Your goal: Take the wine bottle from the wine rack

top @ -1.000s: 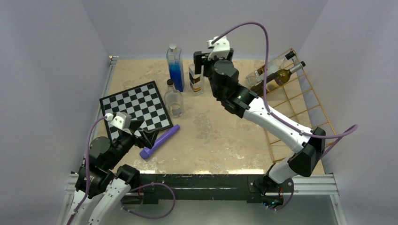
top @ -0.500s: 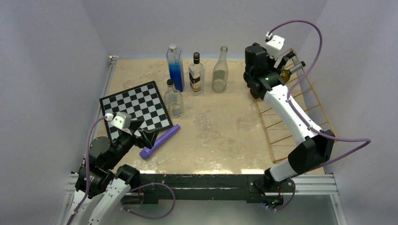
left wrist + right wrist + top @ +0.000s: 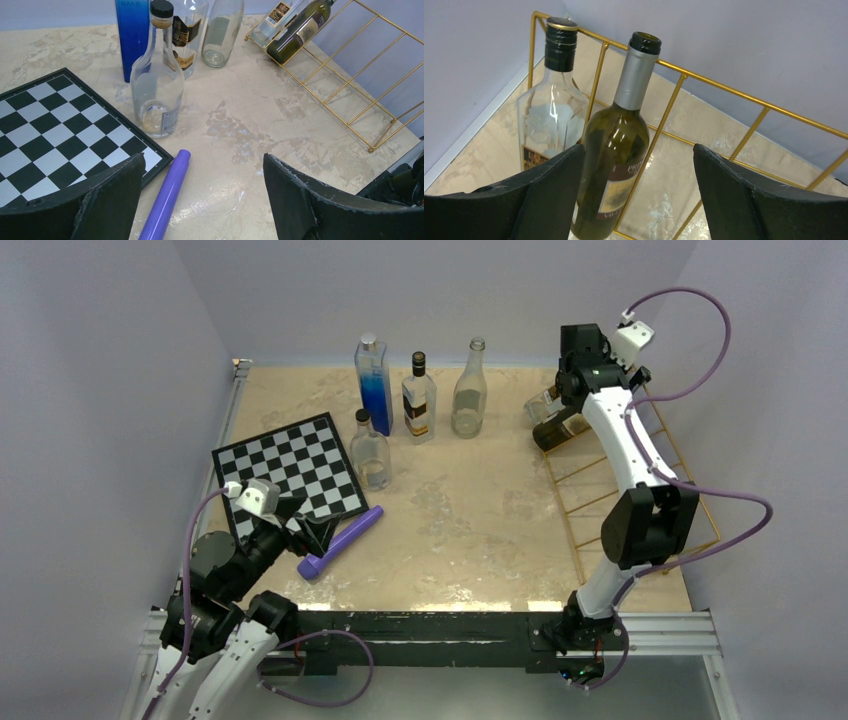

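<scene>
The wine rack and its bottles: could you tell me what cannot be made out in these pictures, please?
Top external: the right arm hides most of the wine bottle and the clear bottle on the wine rack.
Right wrist: the wine bottle's base is cut off by the lower edge, and one finger of the right gripper overlaps it, so contact cannot be judged.
Left wrist: both bottles run off the top edge.

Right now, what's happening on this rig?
The right claw is at the gold wire rack, open and straddling the dark green wine bottle lying there, not closed on it. A clear bottle lies beside it on the rack. The left claw is open and holds nothing, well above the table near the purple tube and the chessboard. The wine bottle is not yet off the rack.
</scene>
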Controlling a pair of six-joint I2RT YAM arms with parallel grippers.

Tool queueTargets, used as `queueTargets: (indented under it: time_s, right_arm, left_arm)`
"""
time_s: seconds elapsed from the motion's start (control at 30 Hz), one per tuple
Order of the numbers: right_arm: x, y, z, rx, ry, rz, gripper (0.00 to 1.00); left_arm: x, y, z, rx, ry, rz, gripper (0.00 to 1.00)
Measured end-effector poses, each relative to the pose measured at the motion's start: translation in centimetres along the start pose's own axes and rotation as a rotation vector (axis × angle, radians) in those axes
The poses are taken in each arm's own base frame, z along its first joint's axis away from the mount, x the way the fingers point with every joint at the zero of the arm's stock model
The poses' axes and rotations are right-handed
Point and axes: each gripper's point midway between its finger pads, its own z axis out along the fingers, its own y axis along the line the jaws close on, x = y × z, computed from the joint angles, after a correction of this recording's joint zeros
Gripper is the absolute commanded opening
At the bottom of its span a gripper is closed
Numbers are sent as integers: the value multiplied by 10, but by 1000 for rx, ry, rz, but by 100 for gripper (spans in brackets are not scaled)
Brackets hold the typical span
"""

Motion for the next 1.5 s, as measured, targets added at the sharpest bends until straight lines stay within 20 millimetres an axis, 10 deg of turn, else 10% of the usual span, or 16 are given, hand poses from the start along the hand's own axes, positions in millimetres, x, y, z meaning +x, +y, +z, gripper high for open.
queueTargets:
  time_s: [0.33,1.07,1.33,1.5]
  right_arm:
    - [18,10,59,45,46,12,77]
    - [20,19,107,87,57,79,69]
    - [16,26,109,77,49,144,2]
    - [15,26,109,45,45,144,0]
  left_arm:
    - [1,2,2,-13,6,-1,91]
    - [6,4,7,-22,39,-3,91]
    - [8,5,9,-25,48,-3,91]
    - [8,5,9,-25,48,-3,91]
